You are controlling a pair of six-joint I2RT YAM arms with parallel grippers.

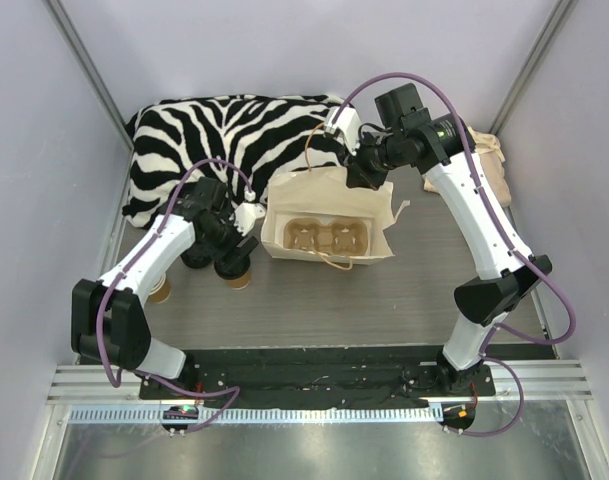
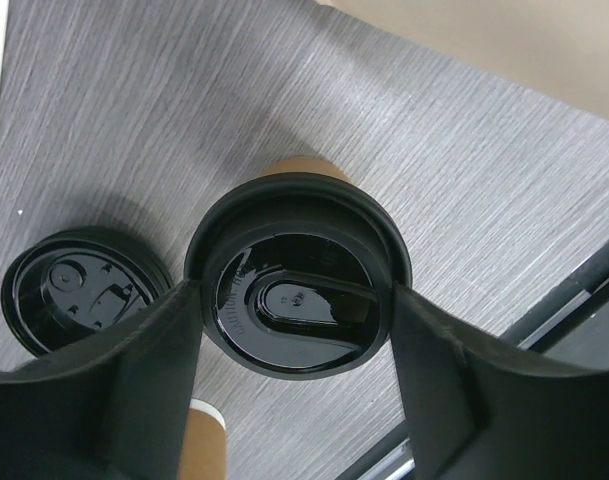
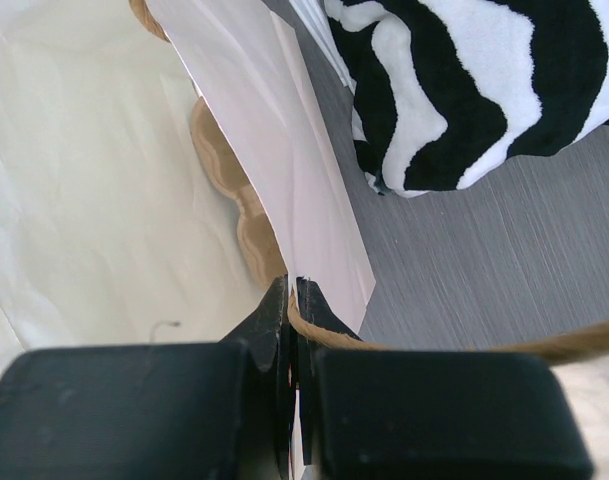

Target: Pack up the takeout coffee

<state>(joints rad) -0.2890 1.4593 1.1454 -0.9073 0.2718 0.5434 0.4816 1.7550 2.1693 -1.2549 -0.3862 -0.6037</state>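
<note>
Now takeout coffee: brown kraft, round, black-lidded, upright.

— How many cups can you see?
— Two: a brown cup wearing a lid, and a second cup with a white rim.
— Lids?
— Two, both black: the lid on that brown cup and a loose lid lying flat.
— Bags?
— One white paper bag, with one cardboard tray in it; I count two wells showing.
— Anything soft?
— One zebra-striped blanket and one beige cloth.
— And of you?
— Two grippers: my left gripper, my right gripper, two fingers each.
</note>
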